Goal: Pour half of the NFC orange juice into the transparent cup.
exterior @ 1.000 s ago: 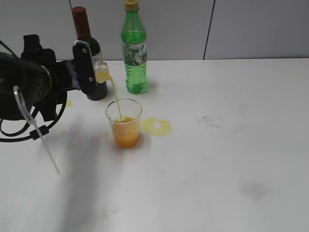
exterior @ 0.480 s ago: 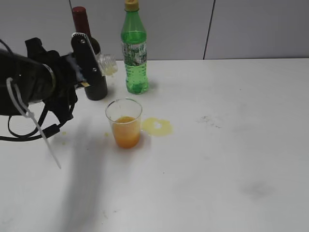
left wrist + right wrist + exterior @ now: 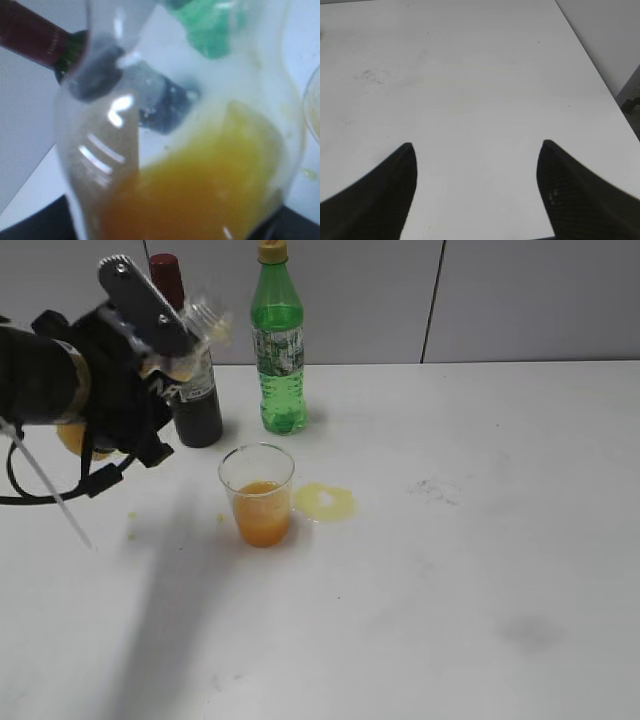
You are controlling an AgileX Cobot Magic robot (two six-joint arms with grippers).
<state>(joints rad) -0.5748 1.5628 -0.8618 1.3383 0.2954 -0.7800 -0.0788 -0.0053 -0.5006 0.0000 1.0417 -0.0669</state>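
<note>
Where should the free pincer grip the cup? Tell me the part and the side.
Grip the cup across its clear upper wall, above the juice line and below the wider rim. Come level from its right front: the green bottle stands behind, the left pincer holds the juice bottle to its left, and it stands upright.

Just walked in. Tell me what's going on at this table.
The left claw holds the NFC orange juice bottle, tipped neck-up beside the wine bottle, with no stream falling. The transparent cup stands on the table, partly filled with juice, a small spill beside it. The right claw hangs open over bare table.
</note>
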